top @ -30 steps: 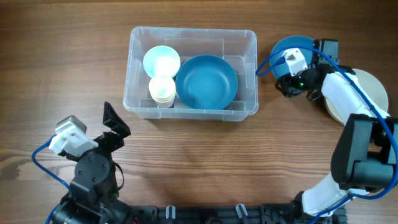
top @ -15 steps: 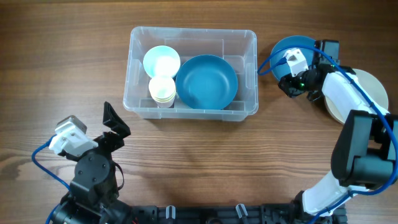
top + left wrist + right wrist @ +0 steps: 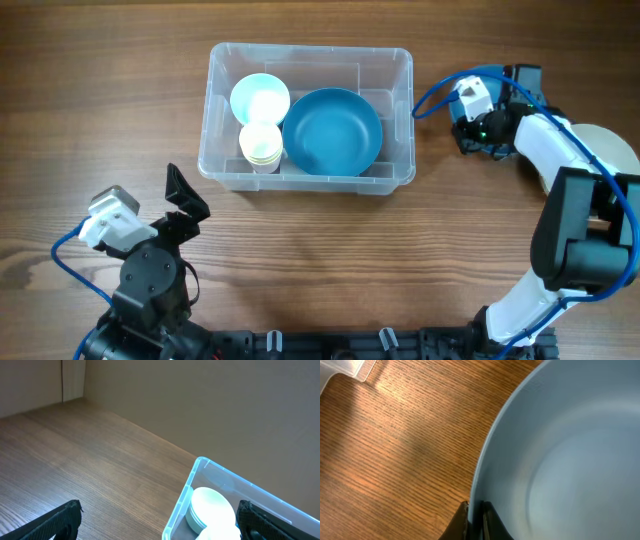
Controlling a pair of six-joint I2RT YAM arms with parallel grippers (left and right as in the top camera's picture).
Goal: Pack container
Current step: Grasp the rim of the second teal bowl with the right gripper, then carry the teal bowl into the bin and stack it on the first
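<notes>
The right gripper (image 3: 474,521) had just pinched shut on the rim of the blue bowl (image 3: 560,460). The bowl was now held, probably ready to lift into the container (image 3: 310,47).

The container (image 3: 310,52) holds a bowl (image 3: 332,131) at right, cups (image 3: 260,98) at left — a plate (image 3: 615,150) lies farther right

I count 1 clear plastic container (image 3: 310,48). There are 2 blue bowls, a darker blue bowl (image 3: 332,132) and a lighter blue bowl (image 3: 560,460). I also see 1 white bowl (image 3: 260,98), 1 stack of pale cups (image 3: 262,148) too tight to count, 1 cream plate (image 3: 612,140), and 2 robot arms, a left arm (image 3: 150,280) and a right arm (image 3: 560,150).
</notes>
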